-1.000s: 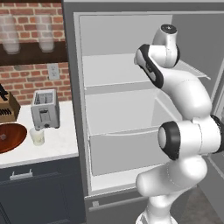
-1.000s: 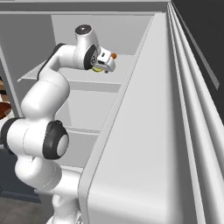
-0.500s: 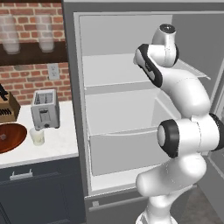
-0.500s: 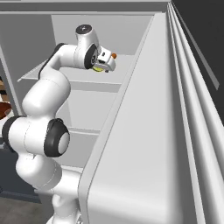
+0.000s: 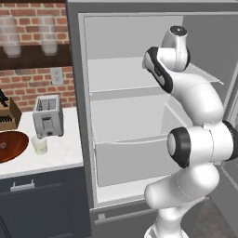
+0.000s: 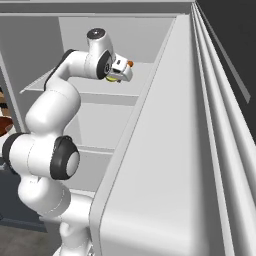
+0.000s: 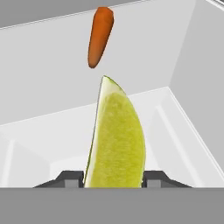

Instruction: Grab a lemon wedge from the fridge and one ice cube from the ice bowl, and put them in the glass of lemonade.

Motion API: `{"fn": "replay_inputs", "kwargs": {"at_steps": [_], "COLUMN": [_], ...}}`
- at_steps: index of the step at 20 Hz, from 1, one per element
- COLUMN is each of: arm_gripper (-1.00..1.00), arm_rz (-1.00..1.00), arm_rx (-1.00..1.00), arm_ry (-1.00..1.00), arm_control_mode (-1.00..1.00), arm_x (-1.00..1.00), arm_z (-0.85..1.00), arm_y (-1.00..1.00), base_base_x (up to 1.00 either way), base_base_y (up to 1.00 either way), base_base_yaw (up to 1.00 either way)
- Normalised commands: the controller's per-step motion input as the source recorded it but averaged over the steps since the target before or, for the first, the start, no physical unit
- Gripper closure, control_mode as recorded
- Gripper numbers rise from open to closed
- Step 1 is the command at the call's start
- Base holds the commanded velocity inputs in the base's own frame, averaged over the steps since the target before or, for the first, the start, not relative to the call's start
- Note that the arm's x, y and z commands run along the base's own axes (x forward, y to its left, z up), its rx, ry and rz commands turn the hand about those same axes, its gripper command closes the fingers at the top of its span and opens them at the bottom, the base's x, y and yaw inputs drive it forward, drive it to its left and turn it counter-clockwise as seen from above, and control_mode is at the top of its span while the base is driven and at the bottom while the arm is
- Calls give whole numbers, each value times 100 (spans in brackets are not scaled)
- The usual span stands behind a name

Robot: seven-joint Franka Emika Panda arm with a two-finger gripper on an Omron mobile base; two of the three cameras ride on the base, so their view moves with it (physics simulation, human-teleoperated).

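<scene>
While the fridge (image 5: 139,116) stands wide open, the arm reaches up to its upper shelf (image 5: 121,76), the gripper (image 6: 120,75) low over the shelf. From the hand camera, the wedge (image 7: 117,140) stands between the two dark fingers (image 7: 70,177), one at each flank, pointed end away from the hand. They look partly closed around it, right at its sides, though I cannot tell whether they truly grip it. Beyond the wedge's tip lies a small orange lump (image 7: 100,36), apart from it, farther back on the shelf. In the right base view a bit of yellow-green shows under the hand and an orange dot just beside it.

Off to the left, on the white tabletop (image 5: 60,155), the bowl (image 5: 10,145) sits near the edge of view, with the glass (image 5: 40,144) just beside it and a toaster (image 5: 48,115) right behind the glass. A knife block (image 5: 7,114) stands behind the bowl. Two frosted jars (image 5: 30,36) rest on a dark wall shelf above.
</scene>
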Motion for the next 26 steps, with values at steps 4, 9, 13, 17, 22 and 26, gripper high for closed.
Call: {"fn": "replay_inputs", "kwargs": {"at_steps": [4, 9, 13, 17, 22, 26], "arm_gripper": [100, 100, 100, 100, 100, 100], "arm_rz": [0, 0, 0, 0, 3, 7], "arm_rx": [0, 0, 0, 0, 0, 0], "arm_ry": [0, -1, -8, -16, -5, 1], "arm_control_mode": [-100, -100, -100, -100, -100, -100], "arm_x": [-10, -35, -73, -93, -100, -100], "arm_z": [0, 0, 0, 0, 0, 0], "arm_y": [0, 3, 8, 18, 13, 11], "base_base_x": [0, 0, 0, 0, 0, 0], "base_base_y": [0, 0, 0, 0, 0, 0], "base_base_yaw": [0, 0, 0, 0, 0, 0]}}
